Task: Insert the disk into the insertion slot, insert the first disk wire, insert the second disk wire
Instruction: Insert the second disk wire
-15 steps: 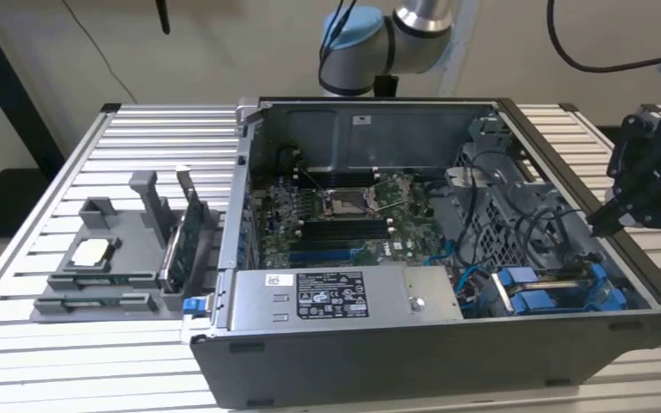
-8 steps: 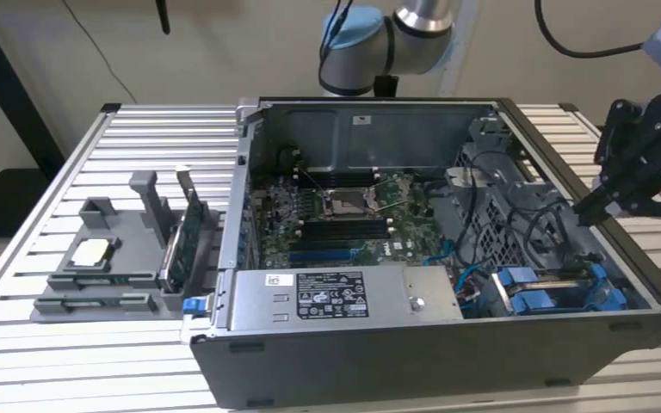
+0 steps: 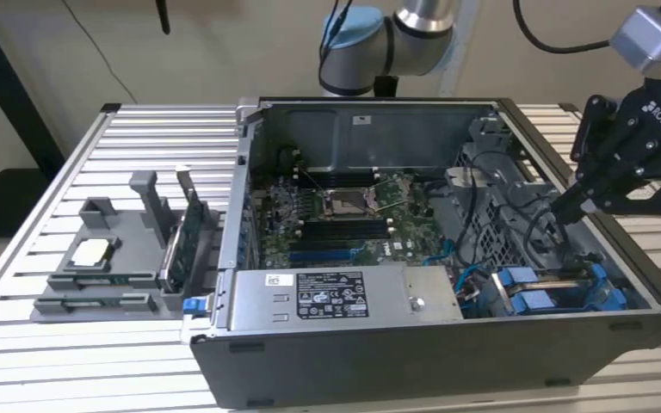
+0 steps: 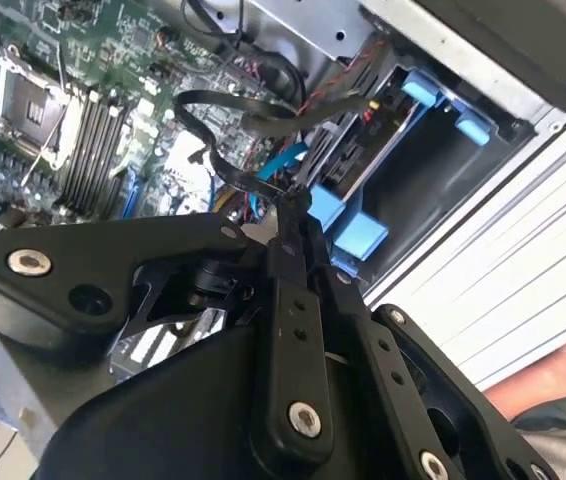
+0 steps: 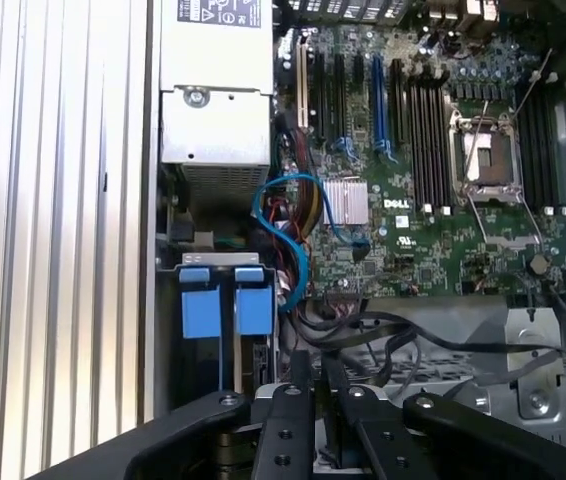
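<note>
While the gripper [image 3: 560, 209] hangs pinching a black wire [image 4: 225, 96], the disk [image 3: 560, 288] sits just below, in the case's [image 3: 423, 379] near corner at the exterior view's right.

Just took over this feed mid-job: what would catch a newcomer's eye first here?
The open computer case on the slatted table, its green motherboard bared in the middle. At the exterior view's right, the black gripper reaches into the case, shut on a black cable, just above the bright blue disk carrier.
</note>
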